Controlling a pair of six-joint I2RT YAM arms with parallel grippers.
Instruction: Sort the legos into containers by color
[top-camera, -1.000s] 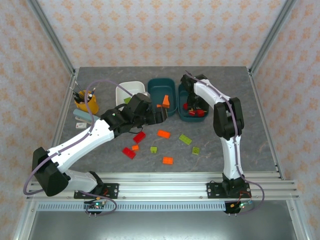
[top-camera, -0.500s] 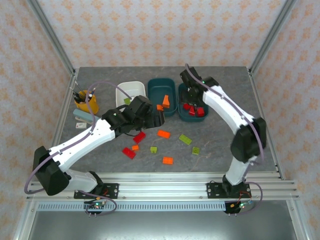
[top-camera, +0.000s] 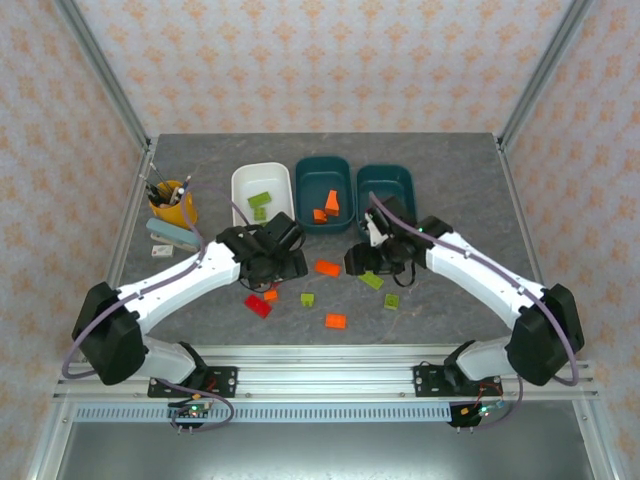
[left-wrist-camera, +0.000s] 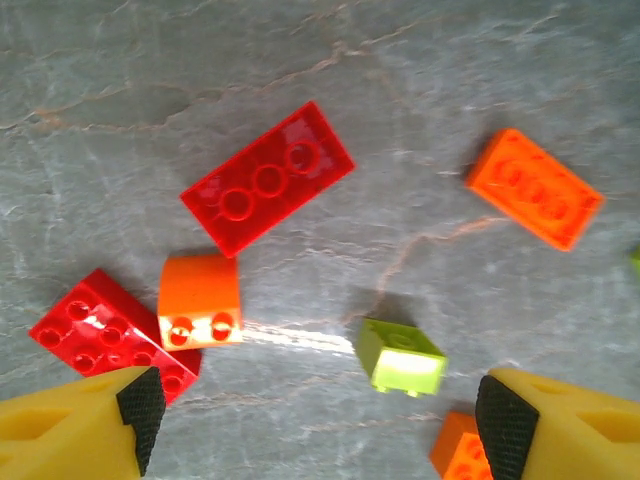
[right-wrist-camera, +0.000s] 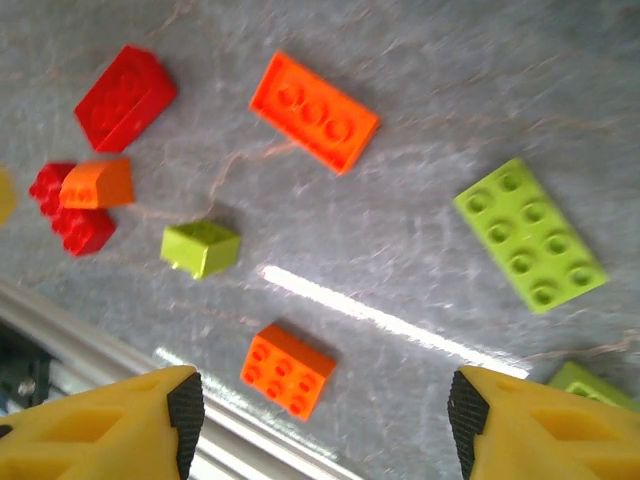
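Left gripper (left-wrist-camera: 312, 425) released, empty, above grey marbled tabletop (left-wrist-camera: 450, 60). Centre over red plastic brick, clear of adjacent orange plastic brick (left-wrist-camera: 460, 455), then descend. Right gripper (right-wrist-camera: 325, 425) likewise released, empty.

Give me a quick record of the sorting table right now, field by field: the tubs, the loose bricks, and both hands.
white tub: two lime green bricks
middle teal tub: orange bricks
right teal tub: near part hidden by right arm
loose red bricks: two
loose orange bricks: three
loose lime bricks: three
left hand: open, empty, above loose bricks
right hand: open, empty, above loose bricks
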